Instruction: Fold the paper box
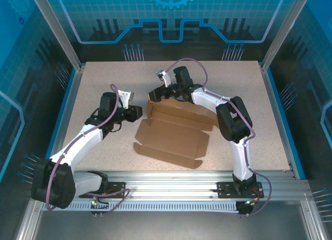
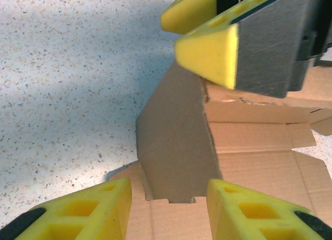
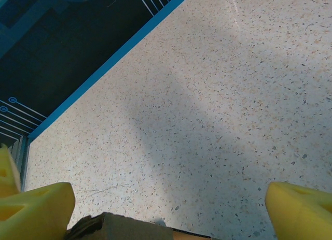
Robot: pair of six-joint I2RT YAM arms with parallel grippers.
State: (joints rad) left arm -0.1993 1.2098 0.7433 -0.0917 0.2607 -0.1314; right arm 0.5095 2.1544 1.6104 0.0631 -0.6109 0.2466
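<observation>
The paper box (image 1: pixel 174 139) lies opened out in the middle of the table as a brown cardboard sheet with creased flaps. Its left end flap (image 2: pixel 176 141) stands raised and leans toward the sheet. My left gripper (image 1: pixel 138 113) sits just left of that flap. In the left wrist view its yellow fingers (image 2: pixel 98 209) are apart, with the flap's tabbed edge just ahead of them and nothing gripped. My right gripper (image 1: pixel 155 95) hovers over the box's far left corner, open wide. A bit of cardboard edge (image 3: pixel 124 227) shows low between its fingers (image 3: pixel 36 209).
The speckled table (image 1: pixel 104 79) has bare room behind and to the left of the box. A blue rim (image 3: pixel 104 64) and dark enclosure walls border it. The right gripper's yellow pads (image 2: pixel 207 48) hang close above the raised flap.
</observation>
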